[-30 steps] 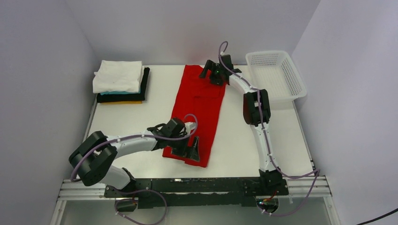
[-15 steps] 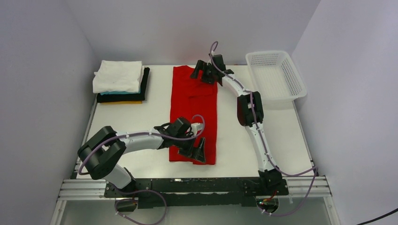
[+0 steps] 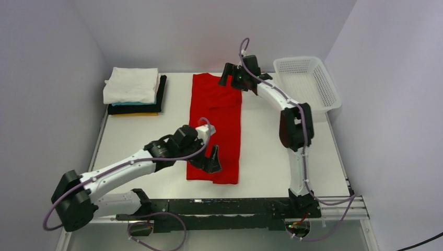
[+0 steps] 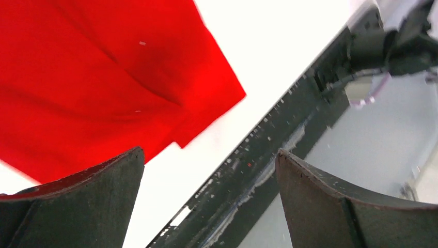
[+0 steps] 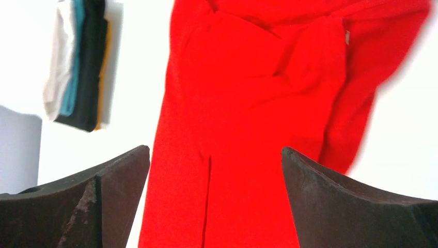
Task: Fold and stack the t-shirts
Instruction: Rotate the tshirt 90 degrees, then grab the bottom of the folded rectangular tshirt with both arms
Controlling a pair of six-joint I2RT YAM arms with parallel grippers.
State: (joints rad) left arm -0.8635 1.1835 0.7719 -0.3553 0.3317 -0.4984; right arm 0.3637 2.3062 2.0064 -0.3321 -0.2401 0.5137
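Arms (image 3: 120, 170) (image 3: 269, 93) extended over red t-shirt (image 3: 215, 112) ends, jaws parted, empty

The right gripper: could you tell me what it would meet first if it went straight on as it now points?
Most likely the red t-shirt: in the wrist view it fills the gap between the fingers of the open right gripper, with nothing in front. Depth is unclear.
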